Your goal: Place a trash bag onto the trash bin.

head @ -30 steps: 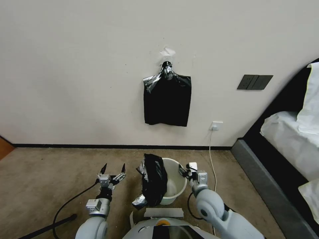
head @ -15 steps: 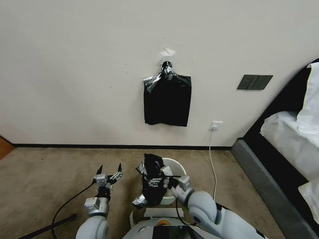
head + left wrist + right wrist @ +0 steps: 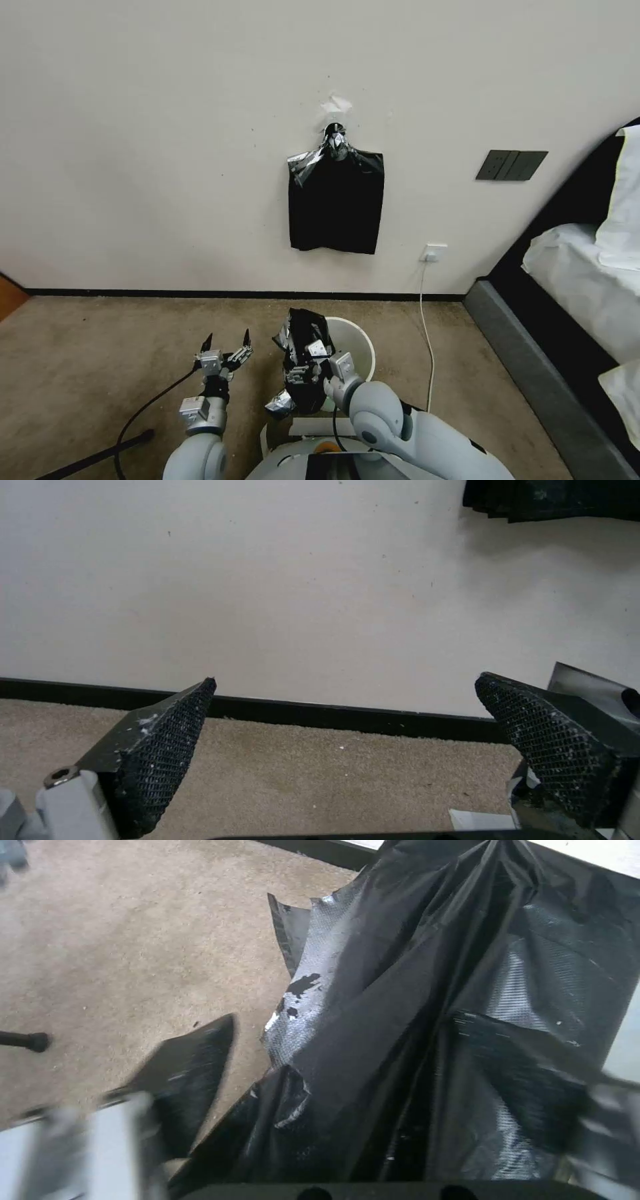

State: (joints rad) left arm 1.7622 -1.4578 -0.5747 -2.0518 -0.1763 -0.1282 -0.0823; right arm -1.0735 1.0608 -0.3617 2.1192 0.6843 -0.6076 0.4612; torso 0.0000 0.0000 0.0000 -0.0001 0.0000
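Right gripper (image 3: pixel 308 360) reaches the crinkled, glossy black plastic trash bag (image 3: pixel 308 363) draped over the small round cream-white plastic trash bin (image 3: pixel 353 337).

Step in hand, by my read: grabbing the bag, which hangs bunched over the bin's left rim & side, not yet spread. Your right arm bends across the bin, fingers (image 3: pixel 193 1075) wide w/ bag film between, not clamped. Next you'd need to pinch one edge & pull it over the rim. Left gripper (image 3: pixel 223 347) idles left of the bin, fingers spread, holding nothing.
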